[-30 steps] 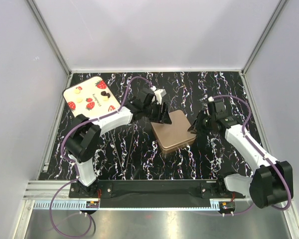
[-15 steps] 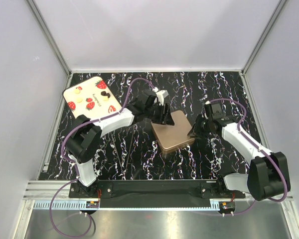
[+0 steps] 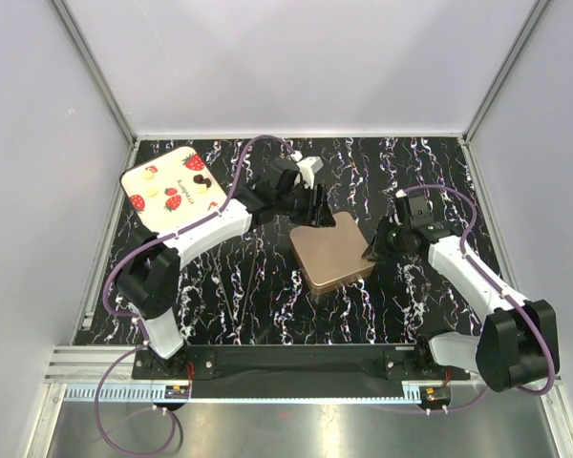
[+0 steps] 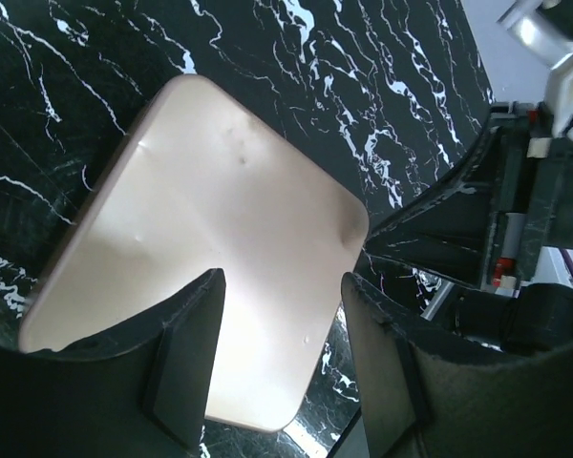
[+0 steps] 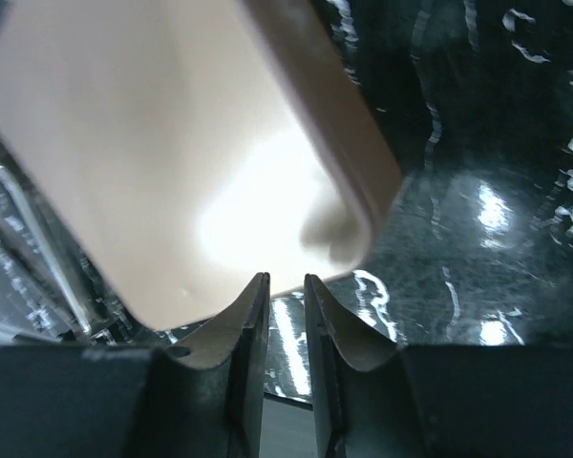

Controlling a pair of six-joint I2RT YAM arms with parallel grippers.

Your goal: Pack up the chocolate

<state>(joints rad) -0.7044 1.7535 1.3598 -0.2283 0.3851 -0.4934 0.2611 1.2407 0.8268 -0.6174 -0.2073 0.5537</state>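
Sitting flat near the middle of the black marbled counter point(image 3: 220, 296) is a rose-gold chocolate box point(image 3: 331, 252), square with rounded corners, its smooth plain face turned up. Whether that face is a closed lid or the underside I cannot tell, and no chocolates show at it. It looks like thin metal or stiff card: rigid, light, glossy enough to glare in both wrist views, with a few small dents on the surface. I judge it slippery on the flat and best held by its edges or corners, where a shallow rim runs round.

At the box's far corner, the left gripper point(image 3: 311, 207) hangs with its fingers well apart, straddling the edge in its wrist view without visibly pressing on it. At the right-hand corner, the right gripper point(image 3: 376, 246) has its fingers drawn nearly together, a thin gap between them, tips at the box's edge; nothing seems to be caught between them.

Well apart, in the far left corner of the counter, lies a cream strawberry-printed card point(image 3: 178, 186), possibly the box's sleeve or outer lid. With the box looking shut, the scene fits either a box yet to be opened or one already filled and closed.
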